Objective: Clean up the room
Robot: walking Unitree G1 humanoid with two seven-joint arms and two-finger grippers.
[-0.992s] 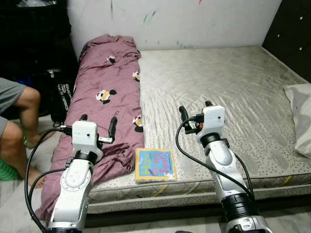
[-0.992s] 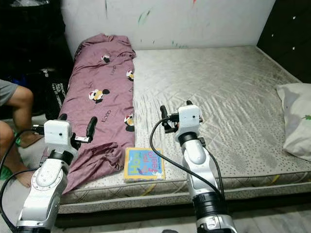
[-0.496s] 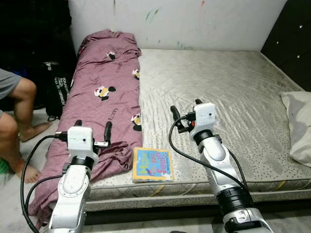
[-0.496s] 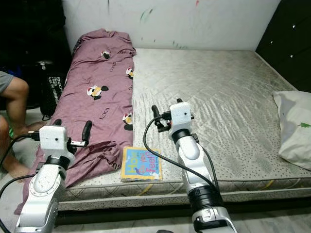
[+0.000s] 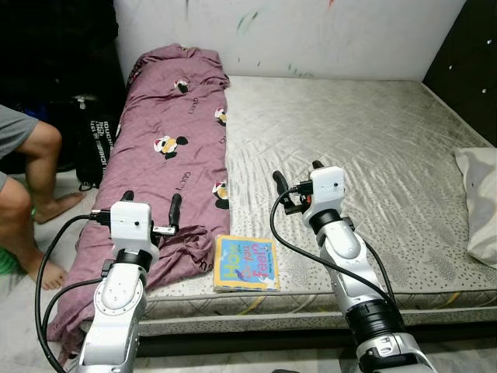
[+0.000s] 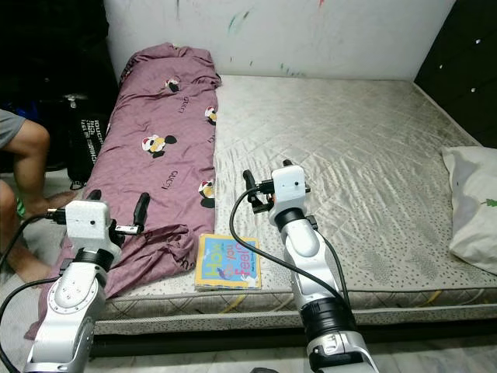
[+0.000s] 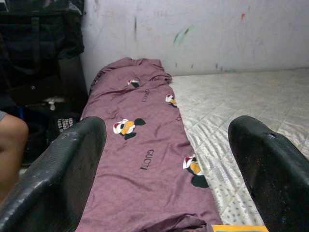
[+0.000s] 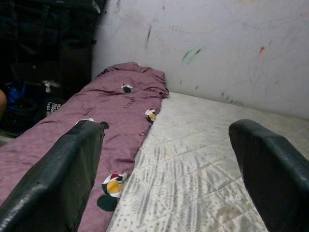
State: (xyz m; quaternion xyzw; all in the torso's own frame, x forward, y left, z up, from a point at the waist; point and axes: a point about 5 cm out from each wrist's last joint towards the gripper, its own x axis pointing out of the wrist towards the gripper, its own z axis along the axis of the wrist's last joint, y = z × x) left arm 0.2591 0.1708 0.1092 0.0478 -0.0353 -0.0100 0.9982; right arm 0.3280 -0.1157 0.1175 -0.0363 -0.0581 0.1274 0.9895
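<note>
I'm holding both arms up over the near edge of the bed (image 5: pixel 365 132): left gripper (image 5: pixel 150 205) and right gripper (image 5: pixel 295 176) both spread, gripping nothing. The colorful book (image 5: pixel 247 263) is lying at the mattress edge between them, touching the purple blanket (image 5: pixel 167 155).
</note>
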